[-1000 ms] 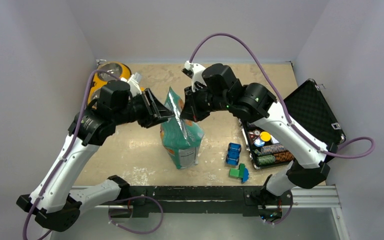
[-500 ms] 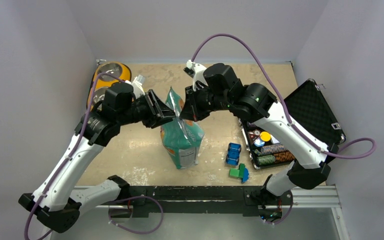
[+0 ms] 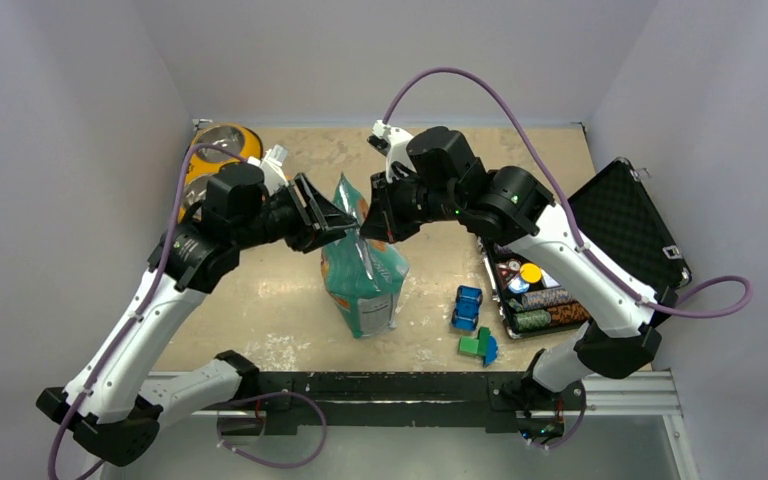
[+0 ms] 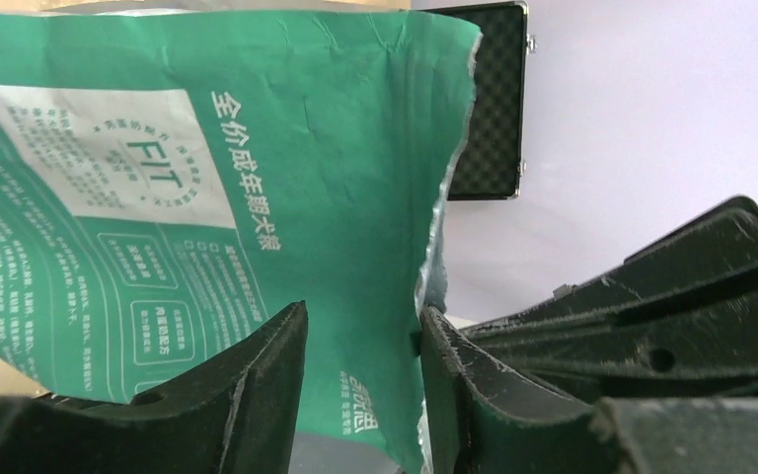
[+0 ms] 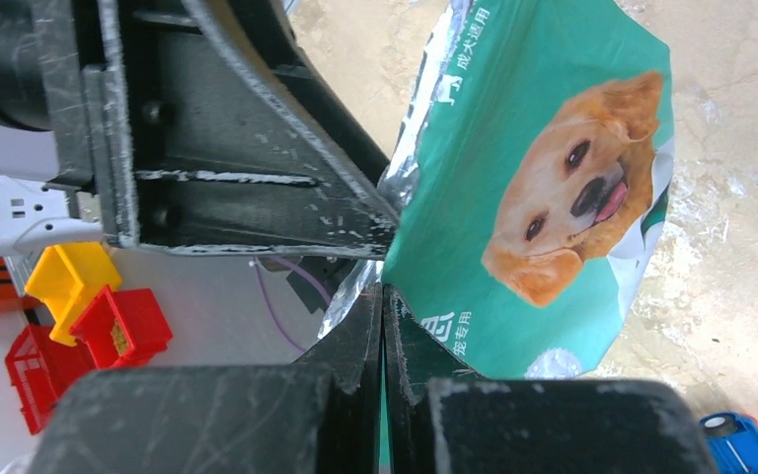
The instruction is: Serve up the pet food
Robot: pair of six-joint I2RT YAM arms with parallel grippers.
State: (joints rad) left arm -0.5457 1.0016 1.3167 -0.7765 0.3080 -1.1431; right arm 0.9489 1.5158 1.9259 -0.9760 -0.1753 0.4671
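Right gripper (image 3: 363, 231), jaws pressed together, pinches the right-side panel at the torn mouth of the teal-green pet food bag (image 3: 363, 275), probably anchoring that panel so the mouth can be pulled apart. Left gripper (image 4: 360, 380), on the bag's other side, has its jaws spread with the opposite torn edge passing between them, not yet clamped. Standing upright mid-table, the bag shows a golden dog picture, a silver foil lining and a ragged top, and beyond it, toward the far-left corner, waits an orange pet bowl (image 3: 222, 145).

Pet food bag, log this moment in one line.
pet food bag: upright | right tool: shut on bag's top edge | left tool: open, straddling bag's edge
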